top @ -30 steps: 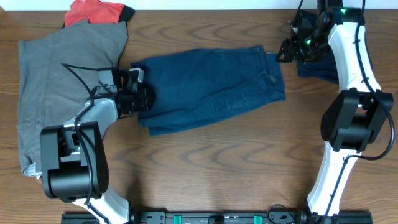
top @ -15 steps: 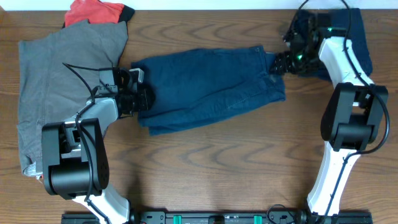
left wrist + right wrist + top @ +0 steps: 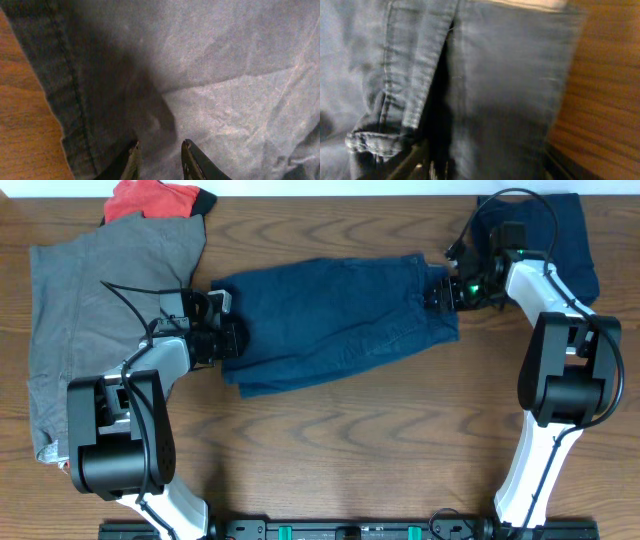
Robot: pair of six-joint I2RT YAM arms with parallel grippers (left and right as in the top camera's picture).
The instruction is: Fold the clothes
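- Two sets of fingers work opposite edges of the navy shorts (image 3: 340, 320), which lie spread in the middle of the surface (image 3: 350, 450).
- My left fingers (image 3: 228, 338) rest on the 9 o'clock hem, tips narrowly apart; I cannot tell whether cloth is pinched.
- My right fingers (image 3: 440, 292) are spread wide over the seamed 3 o'clock edge.
- Grey shorts (image 3: 90, 300) crowd 9 o'clock, a red garment (image 3: 150, 197) 11, another navy piece (image 3: 570, 230) 2.
- Bare wood lies open toward 6 o'clock.
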